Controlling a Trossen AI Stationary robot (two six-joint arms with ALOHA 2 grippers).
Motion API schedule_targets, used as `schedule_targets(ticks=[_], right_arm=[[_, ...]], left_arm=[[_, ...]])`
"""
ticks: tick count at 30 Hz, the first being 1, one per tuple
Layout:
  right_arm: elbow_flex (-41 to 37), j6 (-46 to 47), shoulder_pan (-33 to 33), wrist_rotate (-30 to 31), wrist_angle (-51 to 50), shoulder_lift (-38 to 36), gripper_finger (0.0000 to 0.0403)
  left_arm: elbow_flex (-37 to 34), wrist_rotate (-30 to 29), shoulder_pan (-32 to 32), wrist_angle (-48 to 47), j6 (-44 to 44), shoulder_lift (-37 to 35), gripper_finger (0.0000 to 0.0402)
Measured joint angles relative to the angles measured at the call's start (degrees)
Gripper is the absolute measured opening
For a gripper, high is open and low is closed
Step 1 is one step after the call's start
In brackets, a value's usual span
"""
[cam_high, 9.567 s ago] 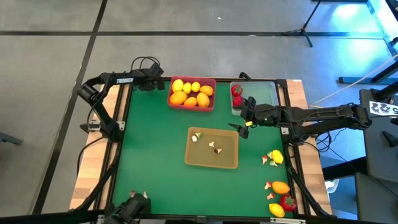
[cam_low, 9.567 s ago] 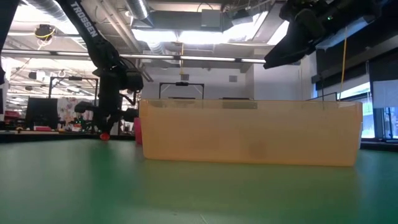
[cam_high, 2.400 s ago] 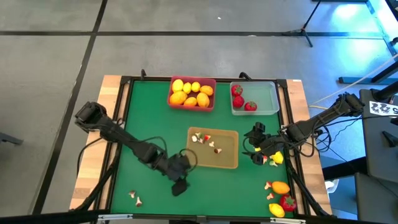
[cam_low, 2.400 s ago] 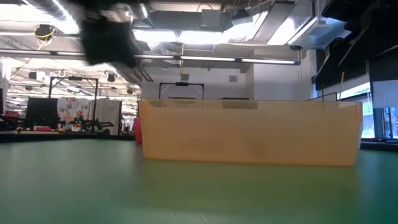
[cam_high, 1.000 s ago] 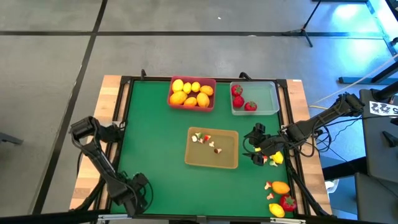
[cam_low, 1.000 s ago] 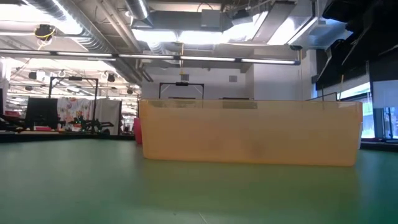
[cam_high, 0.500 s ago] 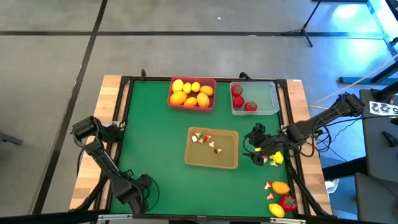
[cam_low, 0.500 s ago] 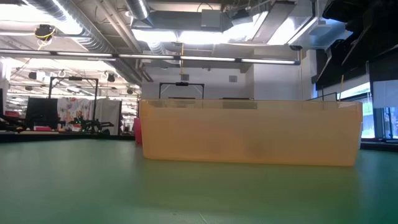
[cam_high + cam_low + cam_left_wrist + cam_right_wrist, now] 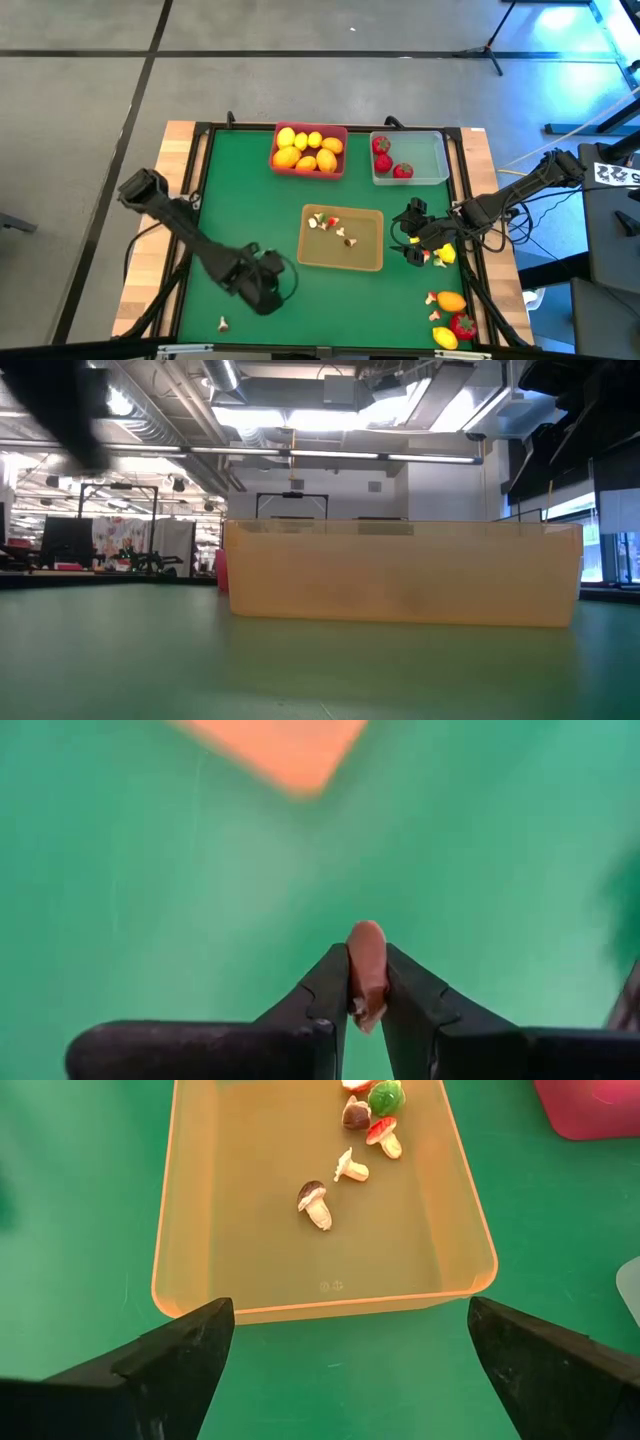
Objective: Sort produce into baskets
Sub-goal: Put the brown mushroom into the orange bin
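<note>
Green felt covering the wood-edged bench (image 9: 250, 215), with grey floor all around it in the high view and a bright workshop hall beyond it in the low view.

Pinched between the two dark fingers (image 9: 325, 990) of the left claw (image 9: 262, 290): a small brown-capped toy mushroom piece (image 9: 367, 970), cap poking out past the fingertips, jaws closed tight on it. Claw up off the felt over the front-left part of the bench, left of the tan-yellow shallow rectangular tray (image 9: 341, 238) and apart from it. Blurred orange corner of that tray visible ahead of the fingers in the left wrist view.

Lying alone on the felt near the front-left edge, just in front of the left claw: another tiny white-brown mushroom piece (image 9: 222, 322).

Inside the tan tray: a few mushroom bits (image 9: 314, 1203), one red-capped, plus a small green piece (image 9: 385, 1097), gathered toward its far-left part.

Spread wide and holding nothing: the right claw (image 9: 412, 232), just beside the tan tray's right edge, facing it, both dark fingers (image 9: 150, 1365) well apart in the right wrist view.

Touching or nearly touching that claw on its right: a yellow lemon-like fruit (image 9: 445, 253) with small mushroom bits. Farther forward, in the front-right corner: an orange oval fruit (image 9: 451, 301), a red fruit with green top (image 9: 462, 325) and a second yellow fruit (image 9: 443, 338).

At the far edge: pink-red tray (image 9: 309, 171) full of yellow and orange lemon-like fruits (image 9: 307, 150); beside it on the right, pale clear tray (image 9: 430, 160) with three red fruits (image 9: 383, 155).
</note>
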Motion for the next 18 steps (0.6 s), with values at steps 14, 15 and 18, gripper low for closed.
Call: schedule_targets(ticks=[14, 15, 18], right_arm=[[0.0, -1.1, 0.0, 0.0, 0.0, 0.0, 0.0399], [0.0, -1.2, 0.0, 0.0, 0.0, 0.0, 0.0399], [0.0, -1.7, 0.0, 0.5, 0.0, 0.0, 0.0399]], left_arm=[[0.2, -8.1, 12.9, 20.6, 28.8, 0.2, 0.0058], [0.2, -8.2, 13.8, 21.5, 30.0, 0.2, 0.0058], [0.2, -8.4, 16.5, 23.6, 30.9, 0.2, 0.0058]])
